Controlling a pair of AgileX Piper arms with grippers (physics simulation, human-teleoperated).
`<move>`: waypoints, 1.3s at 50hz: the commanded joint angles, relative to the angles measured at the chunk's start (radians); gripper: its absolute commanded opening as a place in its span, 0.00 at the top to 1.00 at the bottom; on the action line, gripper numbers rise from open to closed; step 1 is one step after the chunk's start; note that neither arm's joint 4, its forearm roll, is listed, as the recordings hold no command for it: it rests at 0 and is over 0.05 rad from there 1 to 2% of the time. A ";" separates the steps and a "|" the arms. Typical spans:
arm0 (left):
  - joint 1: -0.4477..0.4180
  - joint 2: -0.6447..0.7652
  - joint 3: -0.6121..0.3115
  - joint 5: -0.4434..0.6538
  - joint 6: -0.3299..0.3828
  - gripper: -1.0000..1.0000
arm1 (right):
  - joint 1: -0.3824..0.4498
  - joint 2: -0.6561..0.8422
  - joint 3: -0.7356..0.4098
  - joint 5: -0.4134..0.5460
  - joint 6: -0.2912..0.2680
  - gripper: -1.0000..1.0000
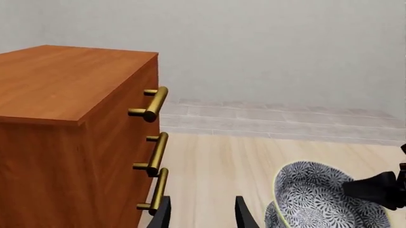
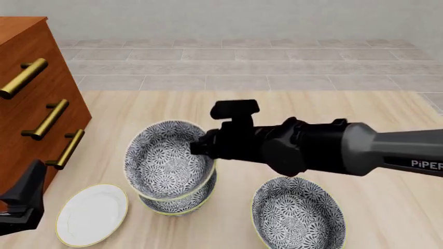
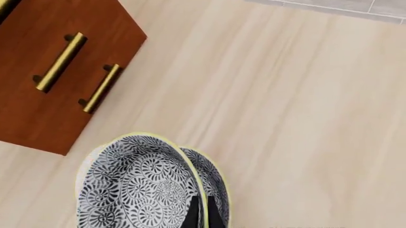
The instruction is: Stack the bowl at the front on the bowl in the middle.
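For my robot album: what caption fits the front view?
Right pincer holds a flowery bowl tilted over another bowl.

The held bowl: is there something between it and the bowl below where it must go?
Nothing visible. The right gripper holds the tilted bowl by its rim, directly over the lower bowl. The white plate and the third bowl lie off to the sides.

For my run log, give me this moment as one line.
right gripper: shut on held bowl | above lower bowl | left gripper: open, idle
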 commanded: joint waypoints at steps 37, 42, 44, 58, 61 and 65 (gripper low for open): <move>-0.010 0.033 0.006 -0.034 0.000 0.00 | -0.009 0.066 0.048 -0.080 0.035 1.00; -0.010 0.045 0.005 -0.045 -0.001 0.00 | -0.006 0.071 0.054 -0.086 0.038 1.00; -0.011 0.053 0.004 -0.053 -0.001 0.00 | -0.007 0.071 0.053 -0.085 0.037 1.00; -0.013 0.064 0.003 -0.062 -0.002 0.00 | -0.002 0.075 0.058 -0.091 0.039 1.00; -0.013 0.059 0.001 -0.055 -0.002 0.00 | -0.002 0.071 0.059 -0.090 0.039 1.00; -0.015 0.060 0.004 -0.057 -0.002 0.00 | 0.002 0.067 0.064 -0.092 0.041 0.00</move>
